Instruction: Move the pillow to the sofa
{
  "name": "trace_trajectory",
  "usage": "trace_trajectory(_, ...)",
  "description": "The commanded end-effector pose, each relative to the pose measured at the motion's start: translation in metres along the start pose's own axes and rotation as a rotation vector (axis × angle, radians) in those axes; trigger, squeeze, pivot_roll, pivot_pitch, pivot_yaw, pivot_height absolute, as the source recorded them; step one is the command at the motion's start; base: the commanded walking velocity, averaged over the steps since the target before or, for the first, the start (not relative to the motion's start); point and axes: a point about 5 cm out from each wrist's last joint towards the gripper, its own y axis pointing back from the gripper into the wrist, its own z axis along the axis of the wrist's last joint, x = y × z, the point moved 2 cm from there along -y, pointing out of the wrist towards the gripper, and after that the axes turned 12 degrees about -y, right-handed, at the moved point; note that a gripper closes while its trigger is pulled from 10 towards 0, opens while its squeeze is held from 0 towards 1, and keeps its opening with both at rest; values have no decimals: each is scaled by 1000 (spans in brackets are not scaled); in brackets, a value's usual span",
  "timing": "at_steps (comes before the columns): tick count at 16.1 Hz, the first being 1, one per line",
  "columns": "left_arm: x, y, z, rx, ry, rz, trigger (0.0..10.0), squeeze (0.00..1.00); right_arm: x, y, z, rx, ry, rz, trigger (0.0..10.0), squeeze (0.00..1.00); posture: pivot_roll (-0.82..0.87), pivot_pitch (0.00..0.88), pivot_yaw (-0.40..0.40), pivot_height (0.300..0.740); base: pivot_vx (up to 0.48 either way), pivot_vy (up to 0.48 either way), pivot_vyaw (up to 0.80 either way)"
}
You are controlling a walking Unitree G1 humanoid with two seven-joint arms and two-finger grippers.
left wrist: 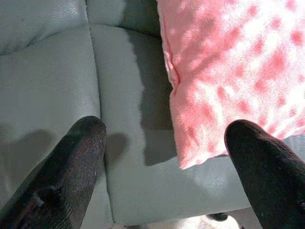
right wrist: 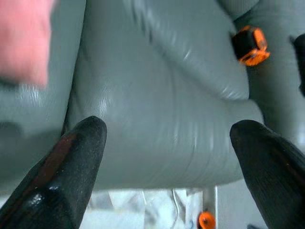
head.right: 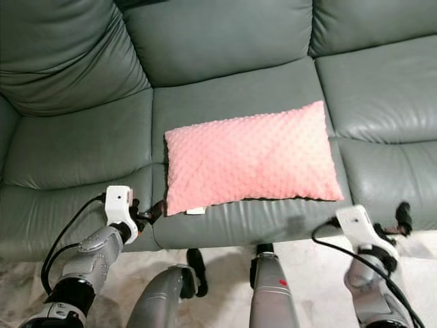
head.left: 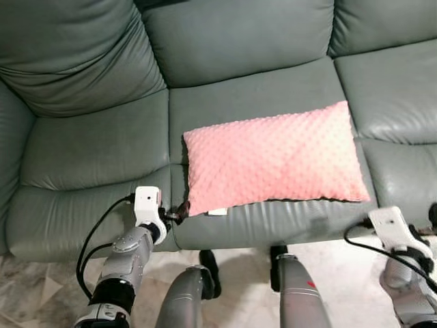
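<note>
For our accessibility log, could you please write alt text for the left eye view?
A pink dotted pillow lies flat on the middle seat of a grey-green leather sofa. The left gripper sits at the pillow's near left corner, and the right gripper is by the seat's front edge, apart from the pillow.

A home living room: a wide grey-green leather sofa [head.left: 102,147] with plump seat and back cushions spans the view, a pink dimpled fleece pillow [head.left: 273,158] lies on its middle seat, and pale marble-patterned floor tiles [head.left: 41,294] run along its front.
</note>
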Motion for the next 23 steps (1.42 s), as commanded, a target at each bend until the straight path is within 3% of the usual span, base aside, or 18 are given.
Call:
trace_trajectory(1,13,11,-24,66,19,34,10000,0,16,17,-3,26,-34,64,10000,0,-130,387,181,740,0,0,0)
trace_trajectory(5,32,16,-31,92,-27,88,10000,0,63,30,13,14,-138,267,10000,0,-169,292,154,740,0,0,0)
trace_trajectory(6,43,19,-30,100,-61,131,10000,0,89,33,27,-8,-178,391,10000,0,-174,229,140,740,0,0,0)
trace_trajectory(10,52,15,-25,116,-86,187,10000,0,127,27,60,-30,-219,603,10000,0,-192,93,113,740,0,0,0)
trace_trajectory(12,53,17,-32,144,-111,195,10000,0,144,36,71,-43,-224,748,10000,0,-206,22,102,740,0,0,0)
trace_trajectory(16,50,20,-42,188,-154,174,10000,0,160,52,77,-82,-194,904,10000,0,-224,0,72,740,0,0,0)
trace_trajectory(20,49,31,-56,181,-209,125,10000,0,167,63,63,43,-358,907,10000,0,-214,0,56,740,0,0,0)
trace_trajectory(23,61,40,-58,154,-157,179,10000,0,152,54,43,143,-487,761,10000,0,-199,0,55,740,0,0,0)
